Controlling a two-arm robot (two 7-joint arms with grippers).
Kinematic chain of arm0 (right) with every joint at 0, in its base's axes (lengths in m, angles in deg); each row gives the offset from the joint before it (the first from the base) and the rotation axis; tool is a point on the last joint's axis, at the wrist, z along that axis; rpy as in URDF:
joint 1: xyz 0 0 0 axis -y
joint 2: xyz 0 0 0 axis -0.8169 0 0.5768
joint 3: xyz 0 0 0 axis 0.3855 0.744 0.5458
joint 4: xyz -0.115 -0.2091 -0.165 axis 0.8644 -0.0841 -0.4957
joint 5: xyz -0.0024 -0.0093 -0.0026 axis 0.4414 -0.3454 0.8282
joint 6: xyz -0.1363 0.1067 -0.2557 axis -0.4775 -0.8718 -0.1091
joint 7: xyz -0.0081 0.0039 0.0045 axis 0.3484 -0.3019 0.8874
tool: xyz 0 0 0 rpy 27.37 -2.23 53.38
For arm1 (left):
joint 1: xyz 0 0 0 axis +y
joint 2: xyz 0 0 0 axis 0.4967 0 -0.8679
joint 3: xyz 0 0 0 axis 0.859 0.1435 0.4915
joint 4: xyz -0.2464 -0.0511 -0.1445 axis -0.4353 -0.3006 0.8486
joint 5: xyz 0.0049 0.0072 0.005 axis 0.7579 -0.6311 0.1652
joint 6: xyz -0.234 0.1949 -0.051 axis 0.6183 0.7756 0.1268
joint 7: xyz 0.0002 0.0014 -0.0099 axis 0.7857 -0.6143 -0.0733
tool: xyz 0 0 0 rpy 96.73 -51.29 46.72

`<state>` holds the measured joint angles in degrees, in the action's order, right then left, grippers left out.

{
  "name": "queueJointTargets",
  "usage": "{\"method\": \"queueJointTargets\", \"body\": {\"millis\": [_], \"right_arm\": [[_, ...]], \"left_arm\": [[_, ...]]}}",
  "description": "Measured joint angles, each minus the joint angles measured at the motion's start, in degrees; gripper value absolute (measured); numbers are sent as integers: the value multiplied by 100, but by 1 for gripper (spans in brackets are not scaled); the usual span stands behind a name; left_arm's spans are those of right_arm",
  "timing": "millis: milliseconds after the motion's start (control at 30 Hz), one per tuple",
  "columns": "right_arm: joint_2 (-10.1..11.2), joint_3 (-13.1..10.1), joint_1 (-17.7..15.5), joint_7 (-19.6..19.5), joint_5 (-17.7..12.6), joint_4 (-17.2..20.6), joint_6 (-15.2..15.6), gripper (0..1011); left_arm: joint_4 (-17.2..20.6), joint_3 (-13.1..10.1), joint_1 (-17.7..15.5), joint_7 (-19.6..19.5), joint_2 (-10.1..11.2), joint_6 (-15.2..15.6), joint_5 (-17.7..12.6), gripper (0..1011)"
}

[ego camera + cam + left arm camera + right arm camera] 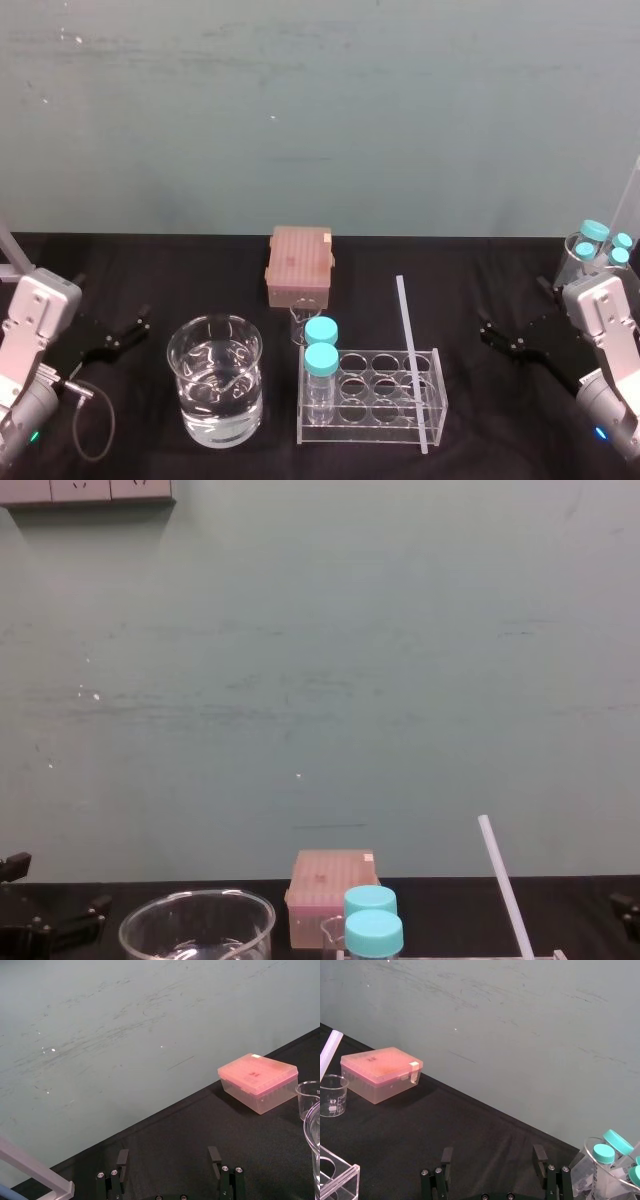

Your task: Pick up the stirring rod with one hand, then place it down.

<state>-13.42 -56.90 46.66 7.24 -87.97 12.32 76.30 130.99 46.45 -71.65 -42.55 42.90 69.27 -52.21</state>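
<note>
- Your right gripper [493, 1155] is sitting low over the black table [470, 1125] on the right side. Its two fingers are standing wide apart with nothing between them.
- From the head view you are seeing that right gripper [488, 333] well apart from the stirring rod [412, 360] and not touching it.
- Your left gripper [168, 1157] is waiting on the left side of the table. Its fingers are spread apart too and are holding nothing.
- Going inward from the right gripper, the stirring rod is leaning on the right part of the clear rack [372, 441]. Its top end is sticking up high and tilting toward the back wall. Its bottom end is sitting out in front of the rack.
- Two blue-capped tubes [321, 332] are standing in the left part of the same rack, one behind the other.
- A big glass beaker [190, 395] with water in it is standing just beside the rack, between the rack and the left gripper.
- A small beaker [300, 322] is standing right behind the tubes, and a pink box [300, 262] is sitting behind that, near the wall.
- A glass jar [572, 262] with more blue-capped tubes in it is standing at the far right, behind the right gripper.
</note>
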Motion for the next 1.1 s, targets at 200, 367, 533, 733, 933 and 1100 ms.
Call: {"method": "queueJointTargets", "body": {"millis": [200,367,533,733,933,1100], "right_arm": [[0,0,0,0,0,0,0,1003],[0,0,0,0,0,0,0,1003],[-42,-166,-50,174,-205,108,8,1003],[-94,-428,-117,562,-734,431,277,1003],[-173,-697,-68,933,-1296,787,644,1003],[-228,-1025,33,1327,-1982,1091,1185,1003]], "left_arm": [[0,0,0,0,0,0,0,1005],[0,0,0,0,0,0,0,1005],[0,0,0,0,0,0,0,1005],[0,0,0,0,0,0,0,1005],[0,0,0,0,0,0,0,1005],[0,0,0,0,0,0,0,1005]]}}
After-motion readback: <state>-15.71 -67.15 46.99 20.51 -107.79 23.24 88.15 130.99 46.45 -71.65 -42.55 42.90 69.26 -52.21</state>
